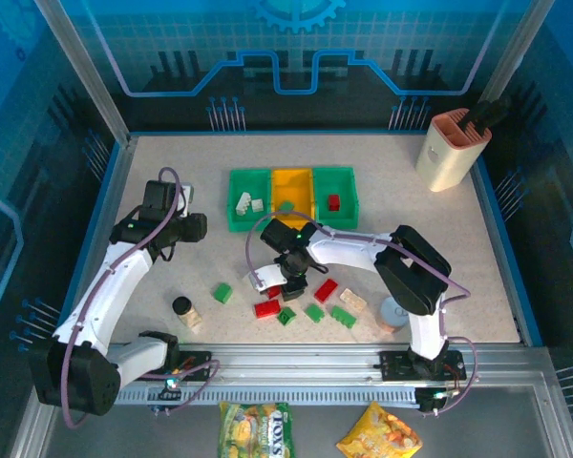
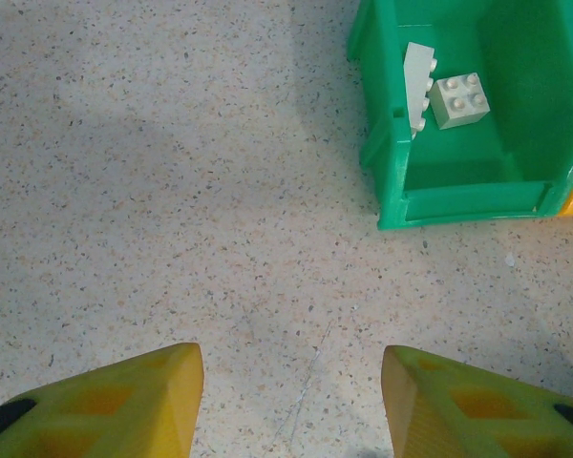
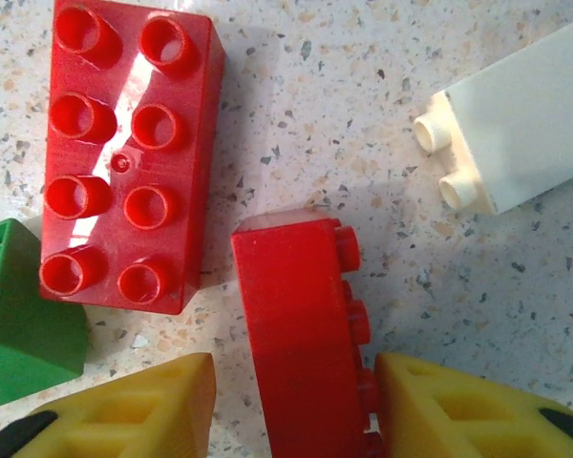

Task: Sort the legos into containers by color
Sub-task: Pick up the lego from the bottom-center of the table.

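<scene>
Looking down the right wrist camera, we've got a red brick [image 3: 301, 324] tipped on its side, studs pointing sideways, lying among the loose legos [image 1: 315, 311] in the middle of the counter [image 3: 315, 95], toward its near edge. It's hard, light, glossy plastic, so it won't flex or crack, but those smooth walls could slip, and a pinch on the studs is less sure than flat face to flat face. The right end effector [image 3: 296, 367] brackets it. One finger [image 3: 439, 410] looks to be against the studs and the other leaves a sliver of counter showing beside the smooth face, so it's part open, not clamped yet by my reading. The left end effector [image 2: 291, 358] hangs part open and empty over bare counter beside the left green bin [image 2: 458, 200] toward the far edge, with two white bricks [image 2: 456, 100] inside.
</scene>
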Available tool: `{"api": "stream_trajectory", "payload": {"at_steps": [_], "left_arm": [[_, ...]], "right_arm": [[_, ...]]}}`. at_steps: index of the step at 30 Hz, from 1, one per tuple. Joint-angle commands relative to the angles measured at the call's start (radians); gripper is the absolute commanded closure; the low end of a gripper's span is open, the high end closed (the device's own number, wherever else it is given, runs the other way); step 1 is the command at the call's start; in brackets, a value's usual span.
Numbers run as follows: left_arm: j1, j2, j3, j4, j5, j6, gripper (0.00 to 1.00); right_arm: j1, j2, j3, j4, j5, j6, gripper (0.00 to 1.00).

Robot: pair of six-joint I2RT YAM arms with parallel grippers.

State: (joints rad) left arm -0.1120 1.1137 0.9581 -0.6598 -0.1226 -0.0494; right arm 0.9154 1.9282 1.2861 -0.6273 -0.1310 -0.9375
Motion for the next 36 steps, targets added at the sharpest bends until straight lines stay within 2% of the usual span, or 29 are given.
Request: {"api": "stream_trajectory", "payload": {"at_steps": [1,13,25,31,36], "left_arm": [[0.009,0.008,-0.004,0.002,0.023,0.007,0.47],[0.009,0.005,-0.005,-0.001,0.021,0.007,0.47],[0.009,0.006,-0.004,-0.001,0.018,0.009,0.47],[0.009,0.011,-0.003,0.001,0.021,0.009,0.47],[0.009,0.011,-0.002,0.001,0.021,0.009,0.47]], "right_arm": [[0.009,0.022,-0.001,-0.010,-0.007,-0.017,0.56],[-0.004,0.015,0.003,-0.023,0.002,-0.018,0.71],[-0.054,-0.062,-0.018,-0.012,-0.027,0.034,0.72],[-0.091,-0.138,-0.089,0.063,-0.044,0.130,0.72],[-0.140,-0.213,-0.148,0.151,-0.047,0.305,0.73]]}}
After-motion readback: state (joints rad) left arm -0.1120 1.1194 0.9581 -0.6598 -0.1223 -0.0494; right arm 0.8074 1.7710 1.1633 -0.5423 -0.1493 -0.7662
